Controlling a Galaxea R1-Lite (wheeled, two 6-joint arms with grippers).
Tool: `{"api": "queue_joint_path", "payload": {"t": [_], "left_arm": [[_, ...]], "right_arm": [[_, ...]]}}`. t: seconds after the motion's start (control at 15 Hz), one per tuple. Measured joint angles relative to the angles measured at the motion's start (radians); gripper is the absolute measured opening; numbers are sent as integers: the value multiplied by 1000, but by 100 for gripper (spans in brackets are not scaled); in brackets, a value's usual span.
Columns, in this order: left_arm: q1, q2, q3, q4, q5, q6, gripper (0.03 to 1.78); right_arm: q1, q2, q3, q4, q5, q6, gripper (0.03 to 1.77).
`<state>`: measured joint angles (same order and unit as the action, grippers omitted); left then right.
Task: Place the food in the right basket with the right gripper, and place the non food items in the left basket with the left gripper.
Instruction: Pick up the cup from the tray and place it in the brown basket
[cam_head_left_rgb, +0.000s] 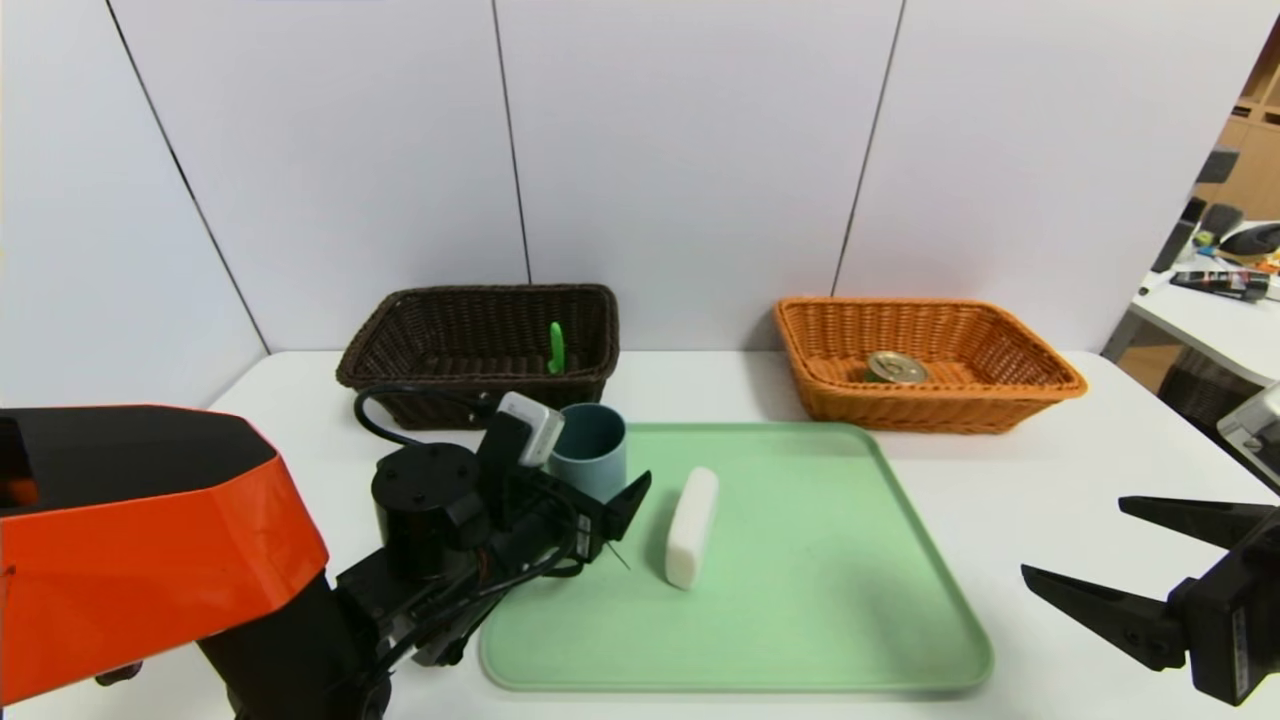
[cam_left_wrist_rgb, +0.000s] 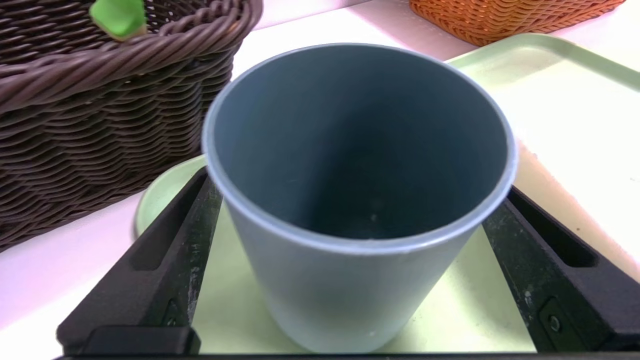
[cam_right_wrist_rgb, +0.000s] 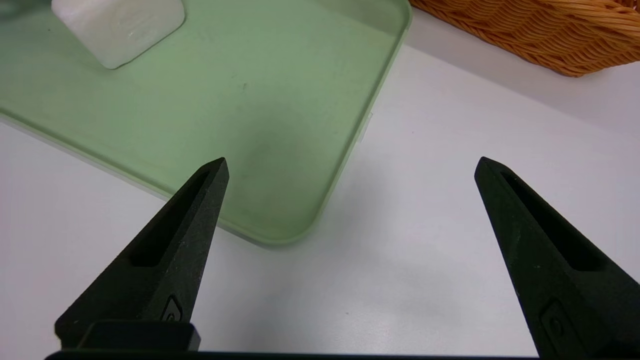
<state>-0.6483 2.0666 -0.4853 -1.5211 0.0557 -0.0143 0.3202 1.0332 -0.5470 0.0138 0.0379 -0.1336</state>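
Observation:
A grey-blue cup (cam_head_left_rgb: 590, 445) stands upright on the far left corner of the green tray (cam_head_left_rgb: 800, 610). My left gripper (cam_head_left_rgb: 592, 476) is open, and the cup (cam_left_wrist_rgb: 350, 200) sits between its two fingers (cam_left_wrist_rgb: 165, 250) with tray showing at either side of its base. A white oblong block (cam_head_left_rgb: 692, 527) lies on the tray to the right of the cup. The dark brown left basket (cam_head_left_rgb: 380, 375) holds a green item (cam_head_left_rgb: 556, 348). In the orange right basket (cam_head_left_rgb: 1040, 372) lies a tin can (cam_head_left_rgb: 897, 367). My right gripper (cam_head_left_rgb: 1078, 538) hangs open over bare table, right of the tray.
Both baskets stand at the back of the white table against a white panel wall. The right wrist view shows the tray's near right corner (cam_right_wrist_rgb: 280, 235), the white block (cam_right_wrist_rgb: 117, 25) and the orange basket (cam_right_wrist_rgb: 550, 30). A cluttered desk (cam_head_left_rgb: 1210, 310) stands far right.

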Motion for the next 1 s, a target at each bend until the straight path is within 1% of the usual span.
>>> {"api": "queue_joint_path", "payload": {"t": [0.07,0.2,0.27,0.4,0.87,1.0], "left_arm": [[-1,3,-3,0,0,1,160],[-2,4,-5,0,0,3,125],[-2,4,-5,0,1,14,117],[-2,2,-4,0,1,17,114],[-3,-50,1,0,4,25,114],[-4,-96,2,32,7,28,114]], "right_arm": [[0,1,0,0,0,0,169],[0,3,1,0,0,-1,169],[0,5,1,0,0,-2,169],[0,10,-2,-1,1,-12,169],[0,22,-4,-1,2,-18,169],[0,26,-1,-1,4,-19,169]]}}
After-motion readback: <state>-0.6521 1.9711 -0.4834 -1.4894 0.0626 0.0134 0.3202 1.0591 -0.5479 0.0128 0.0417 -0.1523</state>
